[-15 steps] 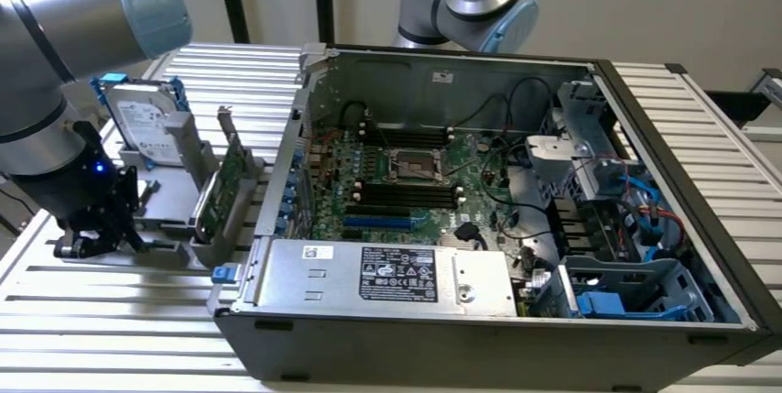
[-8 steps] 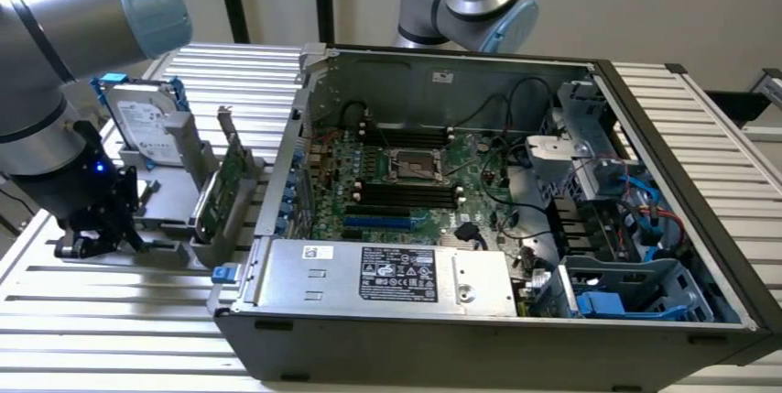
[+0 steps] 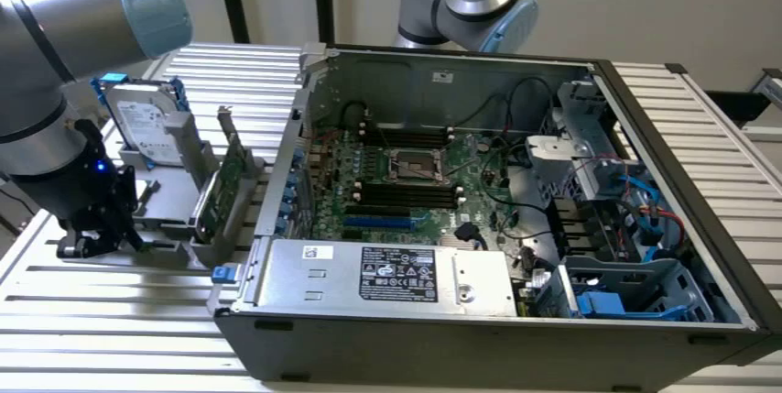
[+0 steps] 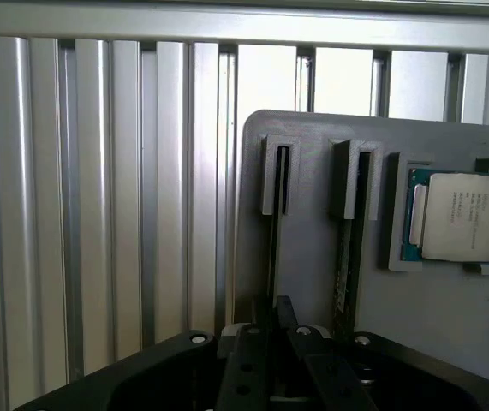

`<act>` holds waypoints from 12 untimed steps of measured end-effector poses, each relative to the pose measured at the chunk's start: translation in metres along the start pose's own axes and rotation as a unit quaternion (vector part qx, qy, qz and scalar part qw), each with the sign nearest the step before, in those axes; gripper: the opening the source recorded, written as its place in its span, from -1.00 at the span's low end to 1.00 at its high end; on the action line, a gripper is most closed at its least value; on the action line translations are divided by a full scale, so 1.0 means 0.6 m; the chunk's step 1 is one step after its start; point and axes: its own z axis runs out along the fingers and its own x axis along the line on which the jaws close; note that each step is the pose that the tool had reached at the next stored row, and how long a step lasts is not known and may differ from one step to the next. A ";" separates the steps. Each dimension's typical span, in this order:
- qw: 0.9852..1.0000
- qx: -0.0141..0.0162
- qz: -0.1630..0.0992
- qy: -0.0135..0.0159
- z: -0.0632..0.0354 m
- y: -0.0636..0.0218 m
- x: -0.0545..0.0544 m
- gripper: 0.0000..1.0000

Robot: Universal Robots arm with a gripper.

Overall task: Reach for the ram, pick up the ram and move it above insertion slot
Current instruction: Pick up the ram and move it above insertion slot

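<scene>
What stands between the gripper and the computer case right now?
In the exterior view, a green expansion card stands upright in the gray holder between the gripper and the computer case. A hard drive stands in that holder too.

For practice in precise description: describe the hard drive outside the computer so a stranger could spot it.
At the exterior view's left of the open computer case stands a grey rack. The hard drive stands upright in it, a silver slab with a white label and blue rails, unlike the thin green card beside it.
</scene>
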 end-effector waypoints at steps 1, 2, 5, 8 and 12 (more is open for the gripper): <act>1.000 0.000 0.000 0.000 0.000 0.000 0.000 -0.73; 1.000 0.000 0.000 0.000 0.000 0.000 0.000 -0.73; 1.000 0.000 0.000 0.000 -0.004 0.000 0.000 -0.73; 1.000 0.000 -0.001 0.000 -0.020 0.000 -0.001 -0.73; 1.000 0.000 -0.001 0.000 -0.050 0.000 -0.002 -0.73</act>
